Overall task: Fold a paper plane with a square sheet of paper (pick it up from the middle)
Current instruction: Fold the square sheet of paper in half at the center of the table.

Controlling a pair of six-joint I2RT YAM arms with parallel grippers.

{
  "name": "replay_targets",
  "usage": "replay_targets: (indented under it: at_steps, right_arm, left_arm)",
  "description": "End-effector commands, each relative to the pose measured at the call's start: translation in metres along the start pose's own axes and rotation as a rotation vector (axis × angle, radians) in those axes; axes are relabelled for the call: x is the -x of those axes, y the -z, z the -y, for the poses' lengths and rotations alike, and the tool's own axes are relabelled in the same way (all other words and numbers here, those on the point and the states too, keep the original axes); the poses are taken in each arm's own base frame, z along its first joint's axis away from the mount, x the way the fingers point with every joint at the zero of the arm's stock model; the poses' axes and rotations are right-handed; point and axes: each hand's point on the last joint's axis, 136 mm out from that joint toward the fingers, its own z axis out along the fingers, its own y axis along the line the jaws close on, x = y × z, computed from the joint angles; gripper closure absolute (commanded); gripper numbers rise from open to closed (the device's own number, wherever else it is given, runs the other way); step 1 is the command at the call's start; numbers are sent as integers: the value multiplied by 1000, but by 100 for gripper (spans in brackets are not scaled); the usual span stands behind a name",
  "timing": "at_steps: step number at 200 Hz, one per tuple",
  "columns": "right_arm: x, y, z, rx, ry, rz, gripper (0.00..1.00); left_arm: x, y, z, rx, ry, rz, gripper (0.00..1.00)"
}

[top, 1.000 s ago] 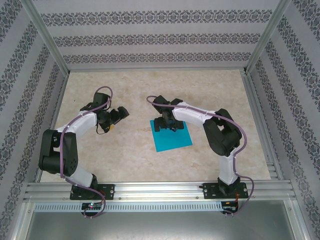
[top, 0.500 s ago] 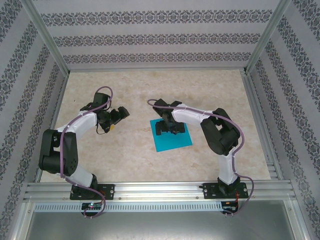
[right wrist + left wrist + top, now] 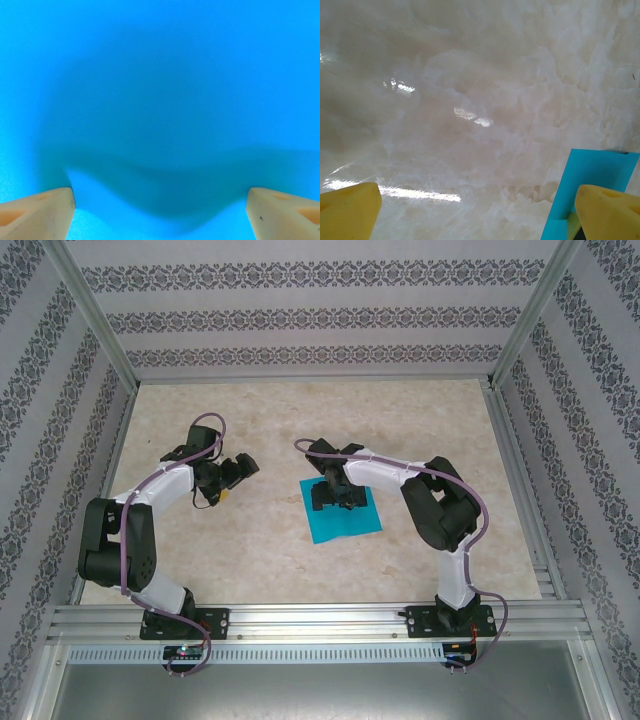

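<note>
Your square sheet of paper [image 3: 347, 523] lies flat on the bench [image 3: 250, 550], between the two arms and nearer the right one, with the right fingers [image 3: 330, 498] set down on its far half. From the right wrist you can see those yellow pads [image 3: 37, 215] spread wide open, tips against the cyan paper [image 3: 160, 75], with nothing gripped and only a shallow, shadowed swell between them. That swell is where trouble could begin. The paper is thin and the bench looks glossy, so if the pads draw together without enough bite they may slide over the surface and raise no ridge to pinch. The whole sheet could also skid and rotate out of square. If they bite too hard, you risk a stray wrinkle across the middle that would fight every later crease. From above, the contact looks to sit toward the far edge, not dead centre. I judge that a lift from there would let the near half droop and swing, making it hard to lay down squarely. The left fingers [image 3: 238, 468] hang open over bare bench just to the left. In the left wrist view both pads [image 3: 347, 210] stand well apart and an edge of the sheet [image 3: 592, 175] shows beside one of them. A sheet that skids that way could slip under that arm and out of reach of a clean handover.
</note>
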Motion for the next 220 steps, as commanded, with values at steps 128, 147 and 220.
replay_targets:
  at_steps: [128, 147, 220]
  right_arm:
    - [19, 70, -104, 661, -4, 95, 63]
    - [22, 85, -119, 776, -6, 96, 64]
    - [31, 57, -112, 838, -89, 76, 64]
  left_arm:
    - [-2, -1, 8, -33, -11, 3, 0]
    - [-1, 1, 9, -33, -12, 13, 0]
    - [-9, 3, 39, -121, -111, 27, 0]
